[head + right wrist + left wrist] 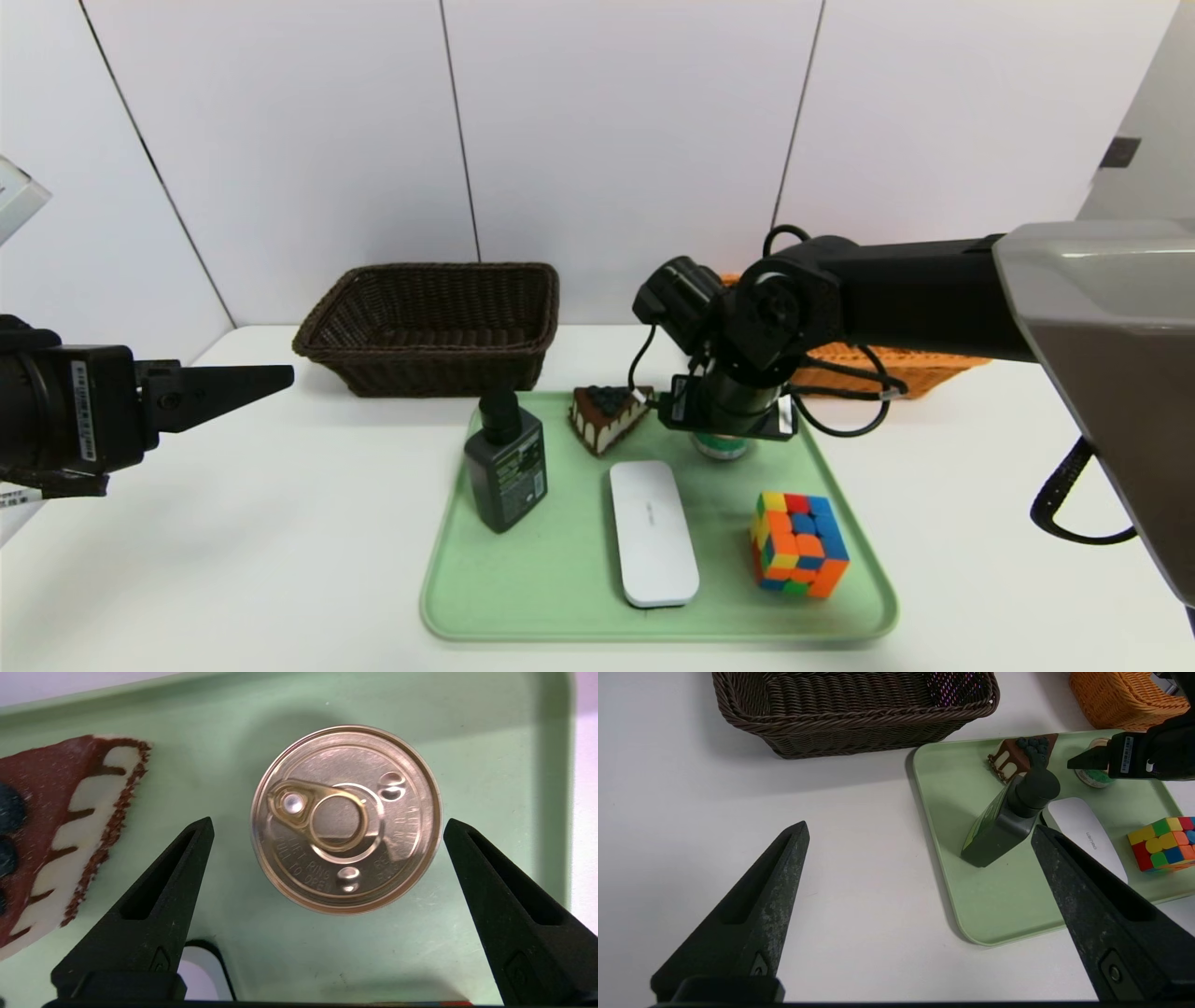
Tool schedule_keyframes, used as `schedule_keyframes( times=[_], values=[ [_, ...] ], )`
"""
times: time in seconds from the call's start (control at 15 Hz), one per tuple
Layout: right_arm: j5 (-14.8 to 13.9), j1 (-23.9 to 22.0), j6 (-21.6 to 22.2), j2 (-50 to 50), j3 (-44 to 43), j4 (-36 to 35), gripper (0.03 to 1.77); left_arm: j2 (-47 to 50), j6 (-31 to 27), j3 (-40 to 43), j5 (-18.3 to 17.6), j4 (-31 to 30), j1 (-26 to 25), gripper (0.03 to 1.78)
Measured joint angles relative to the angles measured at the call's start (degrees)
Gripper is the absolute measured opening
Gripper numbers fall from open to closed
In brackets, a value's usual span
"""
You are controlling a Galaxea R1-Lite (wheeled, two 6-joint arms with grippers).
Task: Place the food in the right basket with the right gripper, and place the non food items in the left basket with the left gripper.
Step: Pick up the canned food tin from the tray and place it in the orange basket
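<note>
A white table [233, 560] fills the lower part of the head view, its smooth top evenly lit and carrying only soft shadows. Behind it stands a pale wall [616, 131] of flat panels, split by thin dark seams that run from top to bottom, the outer ones slanting. At the far right edge a grey surface [1153, 140] meets the wall at an angle and bears a small dark square [1119, 151].

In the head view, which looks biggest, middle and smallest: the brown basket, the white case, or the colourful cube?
1. Brown basket, biggest, though farthest away.
2. White case.
3. Colourful cube, smallest; it lies about as near as the case.
</note>
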State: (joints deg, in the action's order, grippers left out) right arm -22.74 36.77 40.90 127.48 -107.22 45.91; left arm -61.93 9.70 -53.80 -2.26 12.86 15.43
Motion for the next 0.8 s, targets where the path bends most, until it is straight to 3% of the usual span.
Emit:
schedule_keyframes(
  times=[0.8],
  values=[
    [-0.2, -0.6, 0.5, 0.8, 0.3, -3.2, 1.7, 1.2, 0.0, 1.5, -0.2, -0.1, 0.0, 1.69]
  ],
)
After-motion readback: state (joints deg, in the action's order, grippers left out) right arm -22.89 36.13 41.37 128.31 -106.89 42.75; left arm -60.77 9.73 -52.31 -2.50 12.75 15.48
